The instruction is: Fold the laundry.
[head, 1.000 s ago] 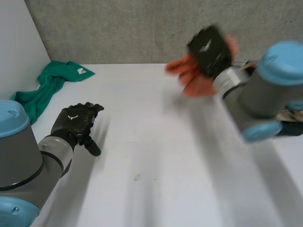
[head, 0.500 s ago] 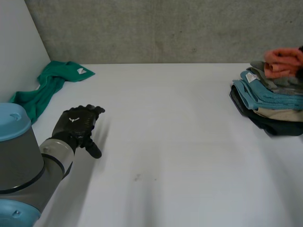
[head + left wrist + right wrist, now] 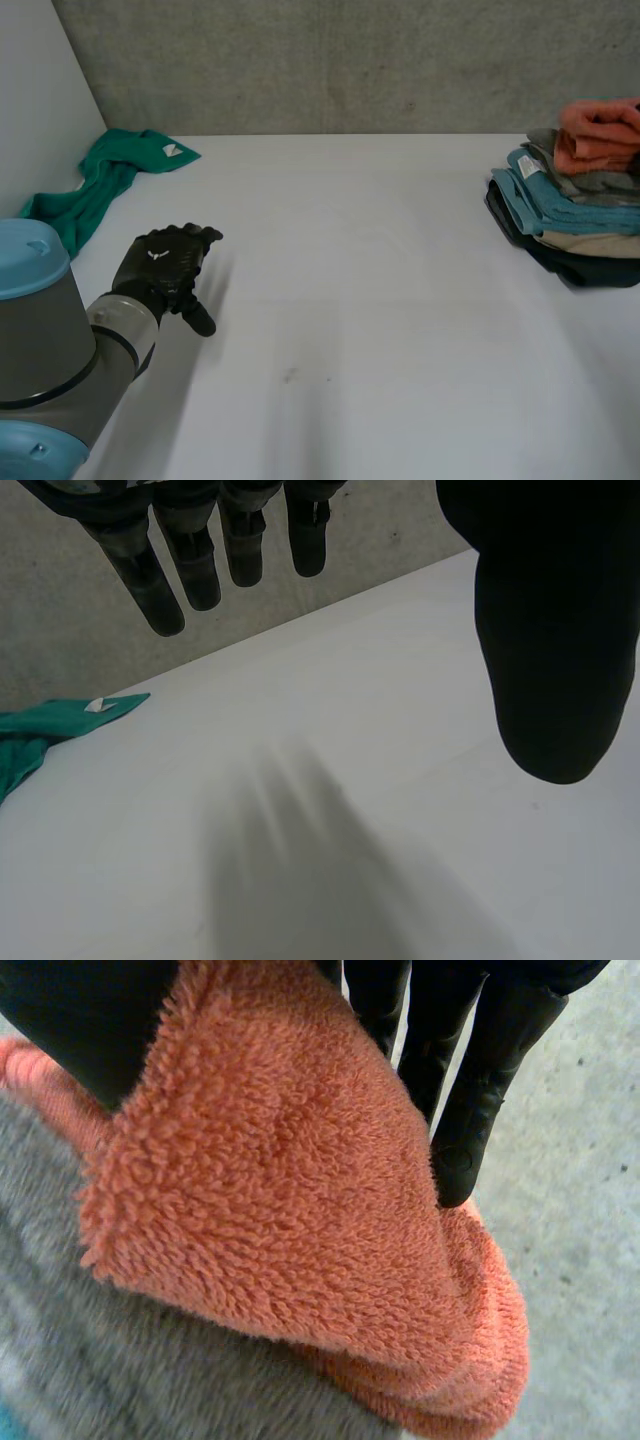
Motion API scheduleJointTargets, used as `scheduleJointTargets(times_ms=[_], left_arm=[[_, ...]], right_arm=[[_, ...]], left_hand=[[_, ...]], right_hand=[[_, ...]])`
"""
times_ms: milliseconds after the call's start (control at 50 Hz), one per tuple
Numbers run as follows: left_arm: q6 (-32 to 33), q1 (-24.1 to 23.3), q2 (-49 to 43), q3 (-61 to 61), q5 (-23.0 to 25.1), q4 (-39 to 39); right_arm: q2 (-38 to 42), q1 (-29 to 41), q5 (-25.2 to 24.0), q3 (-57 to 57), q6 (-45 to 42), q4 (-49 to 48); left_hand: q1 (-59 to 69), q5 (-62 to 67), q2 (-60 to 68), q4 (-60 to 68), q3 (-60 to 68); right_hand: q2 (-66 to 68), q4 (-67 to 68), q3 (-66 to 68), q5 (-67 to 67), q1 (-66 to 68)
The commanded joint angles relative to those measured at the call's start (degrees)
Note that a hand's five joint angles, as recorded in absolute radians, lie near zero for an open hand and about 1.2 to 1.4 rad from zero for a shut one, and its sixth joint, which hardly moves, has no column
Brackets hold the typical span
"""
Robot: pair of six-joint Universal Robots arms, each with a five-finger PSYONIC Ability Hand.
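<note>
right wrist view: right hand (image 3: 470, 1110) clamps orange towel (image 3: 280, 1190) on stack (image 3: 560, 215) | left hand (image 3: 165, 262) spread, over table (image 3: 400, 300)

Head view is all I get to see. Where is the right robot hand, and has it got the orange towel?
Observer: Yes. The right robot hand pinches the orange towel, with its thumb on one side and its fingers on the other.
Operator: Is the left robot hand holding something under it?
Observer: No. The left robot hand has straight fingers, and under its palm there is just bare table.
</note>
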Motion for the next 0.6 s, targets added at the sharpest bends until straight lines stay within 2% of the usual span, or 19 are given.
scheduleJointTargets(times_ms=[20,120,200,360,440,460,600], left_arm=[[-0.08,0.08,0.01,-0.06,0.00,0.01],[-0.08,0.08,0.01,-0.15,0.00,0.27],[-0.08,0.08,-0.08,-0.15,0.00,0.53],[-0.08,0.08,-0.25,-0.15,0.00,0.62],[0.00,0.08,-0.52,-0.06,0.00,0.62],[-0.08,0.08,-0.61,-0.06,0.00,0.62],[0.00,0.08,-0.61,-0.06,0.00,0.62]], right_arm=[[-2.56,0.23,-1.06,-0.28,6.17,-2.73],[-2.65,-0.20,-6.23,0.25,11.00,-6.24],[0.32,-0.29,-8.97,0.95,11.28,-9.14],[4.82,-1.61,-9.94,1.65,9.79,-13.99],[4.82,-1.88,-8.80,1.65,8.64,-13.55],[4.39,-1.96,-8.45,1.83,8.56,-13.11],[-0.36,-2.14,-7.48,3.85,8.29,-7.84]], left_hand=[[-0.78,-2.39,-1.38,-1.42,-1.86],[-0.78,-2.39,-1.38,-1.42,-1.86],[-0.78,-2.39,-1.38,-1.42,-1.86],[-0.78,-2.39,-1.38,-1.42,-1.86],[-0.78,-2.39,-1.38,-1.42,-1.86],[-0.78,-2.39,-1.38,-1.42,-1.86],[-0.78,-2.39,-1.38,-1.42,-1.86]], right_hand=[[14.09,10.44,15.96,15.46,31.82],[14.09,10.44,15.96,15.46,31.82],[14.09,10.44,15.96,15.46,31.82],[8.28,4.62,10.15,9.64,26.01],[-8.50,-12.16,-6.63,-7.14,9.23],[-20.71,-24.37,-18.84,-19.35,-2.98],[-55.61,-59.26,-53.74,-54.24,-37.88]])
